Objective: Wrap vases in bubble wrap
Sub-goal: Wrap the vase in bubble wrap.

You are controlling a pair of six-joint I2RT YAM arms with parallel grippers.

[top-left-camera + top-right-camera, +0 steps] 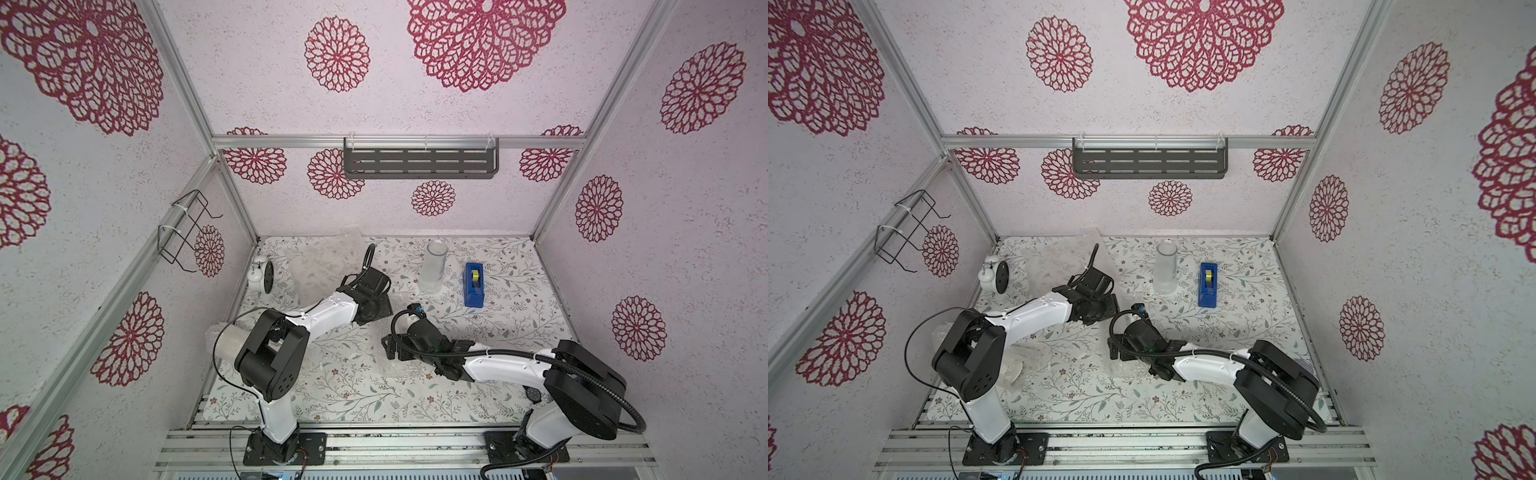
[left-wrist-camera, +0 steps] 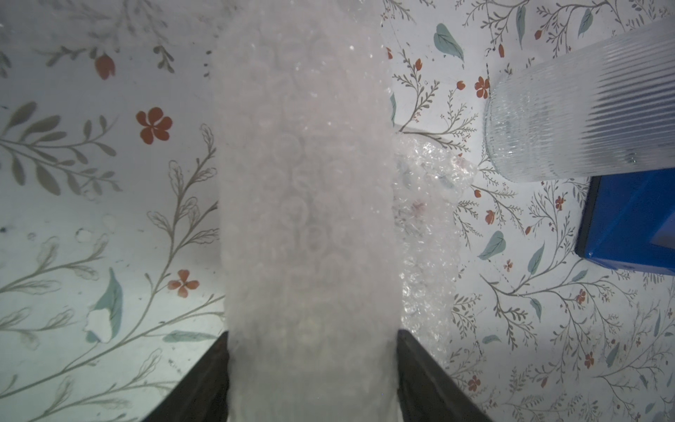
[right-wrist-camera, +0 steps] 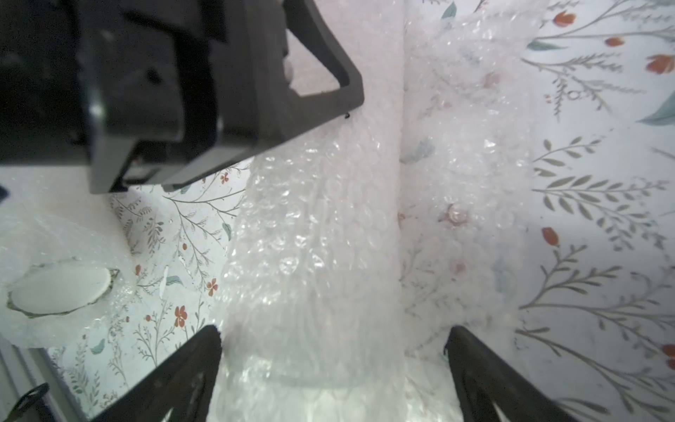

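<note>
The wrapped vase [image 2: 307,219] lies in the middle of the tabletop [image 1: 332,399], between the two arms. In both top views the arms hide almost all of it. The wrist views show it well: a long roll covered in bubble wrap [image 3: 464,182], with a loose flap of the wrap spread on the tabletop beside it.

The left wrist view shows the left hand [image 2: 312,334] grasping the roll, with a dark finger pressed on each side. The right wrist view shows the right hand [image 3: 332,329] released. One finger is at the edge of the roll and the other stands apart from it.

A glass vase [image 1: 434,266] stands upright at the far side, just left of a blue tape holder [image 1: 475,284]. Only the left wrist view shows the fine ribs on the glass.

A white vase [image 3: 58,288] sits near the left edge, already in bubble wrap. The right wrist view shows its wavy rim. In a top view the left arm hides much of it.

A white clock [image 1: 261,272] stands at the far left.
</note>
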